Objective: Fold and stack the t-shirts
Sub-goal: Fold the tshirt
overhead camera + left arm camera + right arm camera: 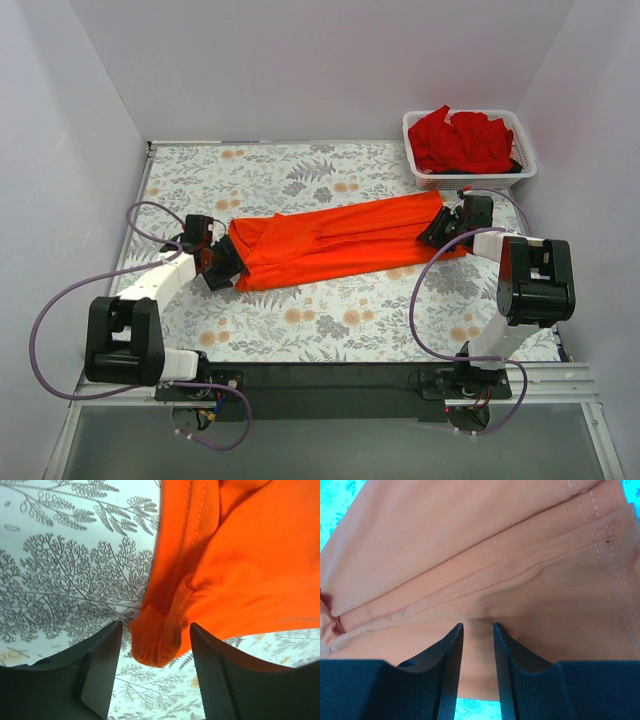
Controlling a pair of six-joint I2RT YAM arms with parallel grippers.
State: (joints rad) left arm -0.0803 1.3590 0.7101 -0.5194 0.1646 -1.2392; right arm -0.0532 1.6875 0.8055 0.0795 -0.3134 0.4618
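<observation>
The bright orange-red t-shirt (340,240) lies folded into a long band across the middle of the table. My left gripper (228,262) is at its left end. In the left wrist view the gripper (155,626) is open, and a bunched corner of the shirt (250,555) sits between the fingers without touching them. My right gripper (437,228) is at the shirt's right end. In the right wrist view the gripper (477,626) is partly open over the shirt (470,545), with nothing between the fingertips. Deeper red t-shirts (460,140) lie heaped in the basket.
The white mesh basket (470,180) stands at the back right corner, just behind my right gripper. The table has a floral cloth (300,170). White walls enclose it on the left, back and right.
</observation>
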